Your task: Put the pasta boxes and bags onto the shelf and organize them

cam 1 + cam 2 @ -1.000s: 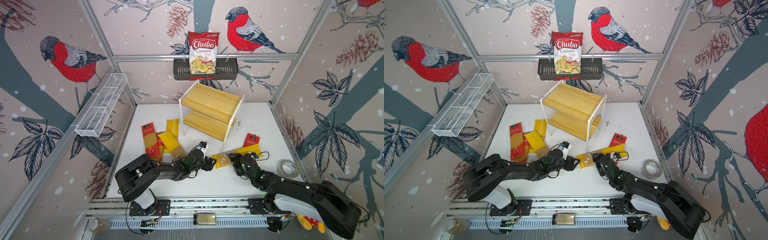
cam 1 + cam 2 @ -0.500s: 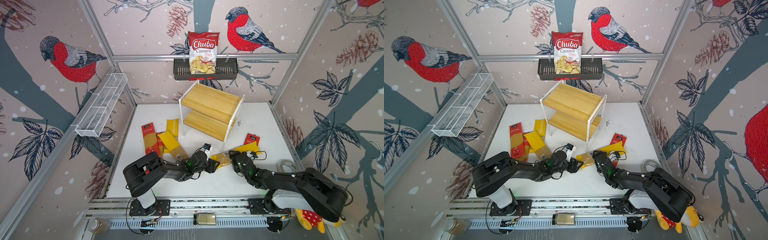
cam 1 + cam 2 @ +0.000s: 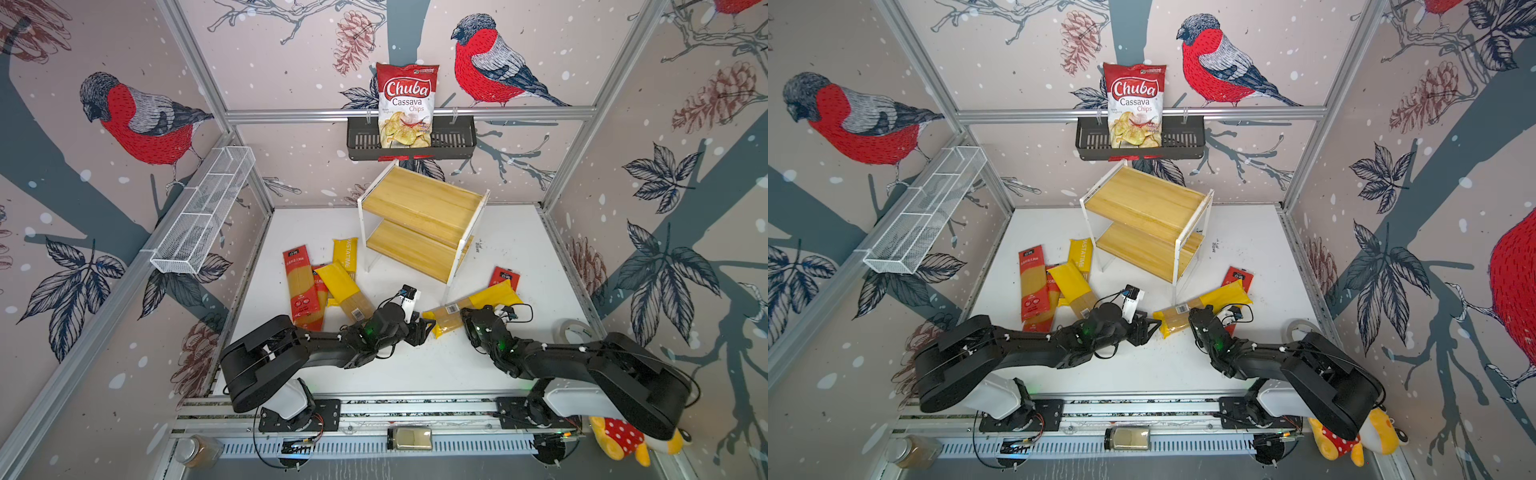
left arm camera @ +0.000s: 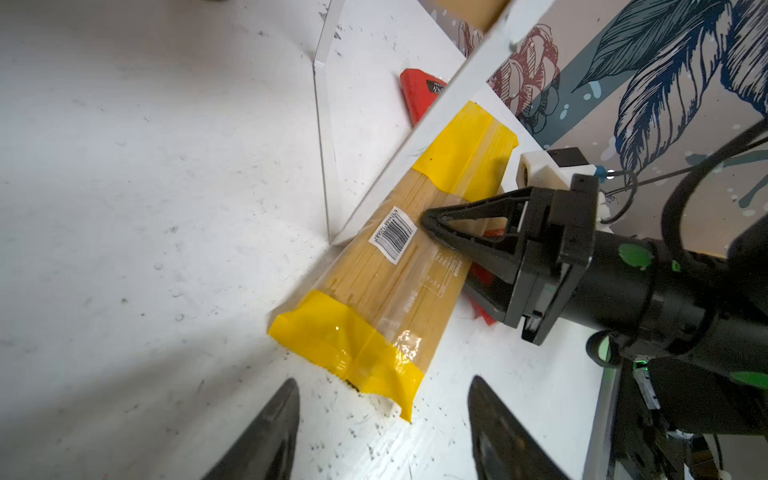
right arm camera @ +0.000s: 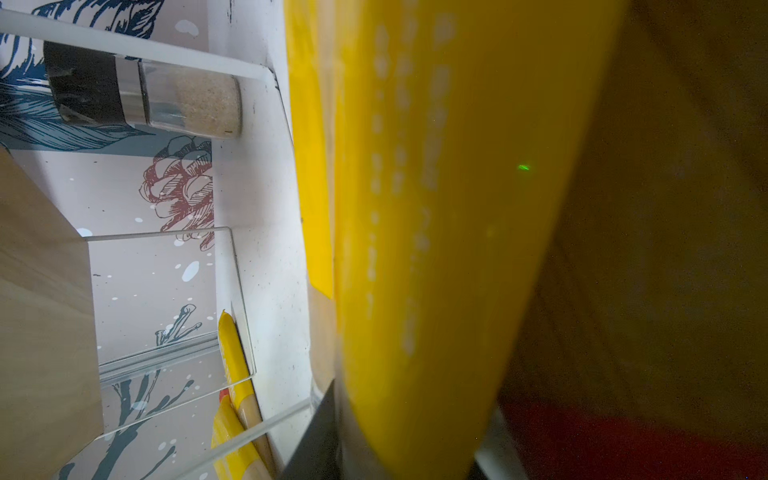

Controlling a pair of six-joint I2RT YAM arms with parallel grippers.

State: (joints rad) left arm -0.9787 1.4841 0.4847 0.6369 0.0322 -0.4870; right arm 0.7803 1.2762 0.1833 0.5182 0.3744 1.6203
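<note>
Now clenching right gripper (image 4: 436, 237) on yellow bag (image 4: 374, 282), five o'clock of shelf (image 3: 419, 203); left gripper (image 4: 382, 386) agape. Next, lifting.

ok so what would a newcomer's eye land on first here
The Chuba chips bag standing in the black basket on the back wall draws the eye first, with the wooden shelf bare below it. At the front of the table a yellow pasta bag is worked from both sides: the right gripper closing on its side, the left gripper open just short of its end. More red and yellow packs lie heaped to the left.
</note>
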